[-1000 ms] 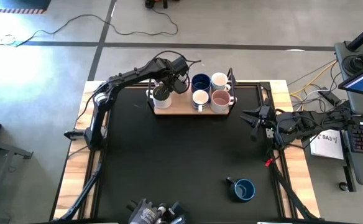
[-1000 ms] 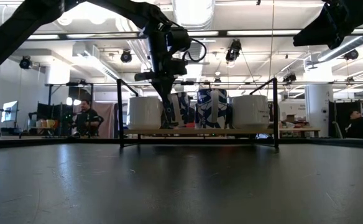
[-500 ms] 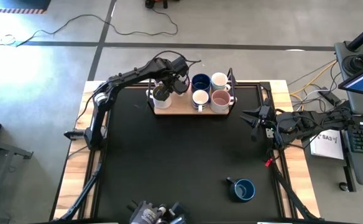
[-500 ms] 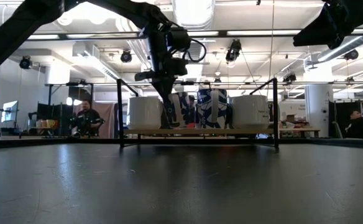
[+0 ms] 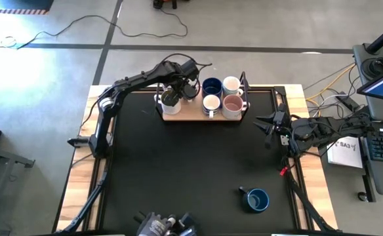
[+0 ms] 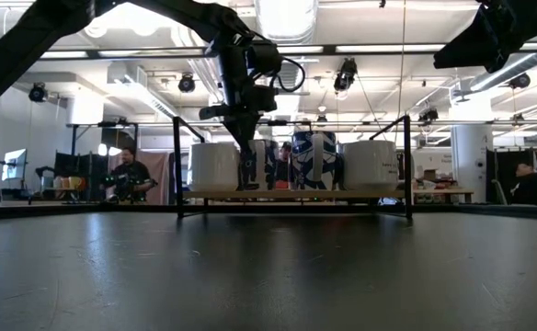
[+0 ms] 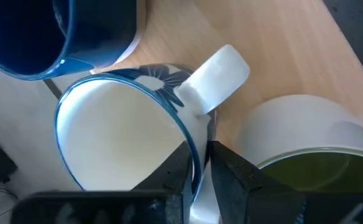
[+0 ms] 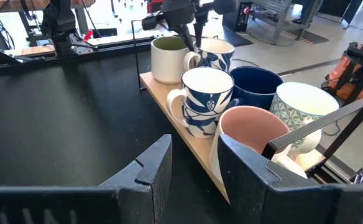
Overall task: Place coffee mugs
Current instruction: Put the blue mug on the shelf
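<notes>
The black table [image 5: 178,170] carries a wooden tray [image 5: 201,117] at its far edge, framed by a thin black rail; six coffee mugs stand on it, among them an olive-lined cream mug [image 5: 170,102], a dark blue mug [image 5: 211,86], a pinkish mug [image 5: 233,103] and a white mug with blue print [image 7: 125,134]; a seventh, a second dark blue mug [image 5: 256,199], sits alone near the table's right front corner, well apart from the tray.

The left pincer [image 5: 183,90] reaches down over the tray's back row; its fingers straddle the rim of the blue-printed mug beside its handle, one inside and one outside; compared with a second ago the fingers have begun to ease apart, though the wrist view shows them close about the rim, so the grip looks to be loosening rather than gone; the mug rests on the tray just beside the olive-lined one; I judge this placement as good as finished, with the arm due to lift clear.

The right pincer [image 5: 267,127] waits at the table's right edge, fingers spread and holding nothing; the lone blue mug looks the likely next pick.
</notes>
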Tool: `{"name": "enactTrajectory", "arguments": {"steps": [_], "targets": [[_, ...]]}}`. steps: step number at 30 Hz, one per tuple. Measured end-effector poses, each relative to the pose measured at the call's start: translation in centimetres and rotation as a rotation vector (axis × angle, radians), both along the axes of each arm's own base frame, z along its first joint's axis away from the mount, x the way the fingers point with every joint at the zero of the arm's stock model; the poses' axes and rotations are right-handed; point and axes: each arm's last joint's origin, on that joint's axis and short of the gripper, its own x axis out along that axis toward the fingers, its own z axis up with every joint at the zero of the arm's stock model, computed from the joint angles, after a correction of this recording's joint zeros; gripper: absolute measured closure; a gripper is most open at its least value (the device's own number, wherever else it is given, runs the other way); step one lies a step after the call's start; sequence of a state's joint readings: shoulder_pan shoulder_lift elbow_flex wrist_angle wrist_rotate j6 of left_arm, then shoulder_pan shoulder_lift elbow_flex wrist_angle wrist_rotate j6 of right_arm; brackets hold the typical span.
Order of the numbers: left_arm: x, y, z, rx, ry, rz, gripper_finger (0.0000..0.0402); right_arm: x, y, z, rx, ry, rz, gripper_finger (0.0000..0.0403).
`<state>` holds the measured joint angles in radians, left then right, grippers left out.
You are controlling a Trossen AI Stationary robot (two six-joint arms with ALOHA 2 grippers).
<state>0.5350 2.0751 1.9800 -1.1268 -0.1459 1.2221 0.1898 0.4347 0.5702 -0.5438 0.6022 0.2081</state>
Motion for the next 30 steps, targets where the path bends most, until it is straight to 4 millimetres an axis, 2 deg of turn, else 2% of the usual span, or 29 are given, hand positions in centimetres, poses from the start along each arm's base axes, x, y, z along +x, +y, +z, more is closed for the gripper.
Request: {"name": "enactTrajectory", "arguments": {"steps": [30], "targets": [[0.39,0.61,0.36,0.042,-0.066,0.005,0.036,-0.01,0.0,0.0,0.0,0.0,0.0,0.0282]]}}
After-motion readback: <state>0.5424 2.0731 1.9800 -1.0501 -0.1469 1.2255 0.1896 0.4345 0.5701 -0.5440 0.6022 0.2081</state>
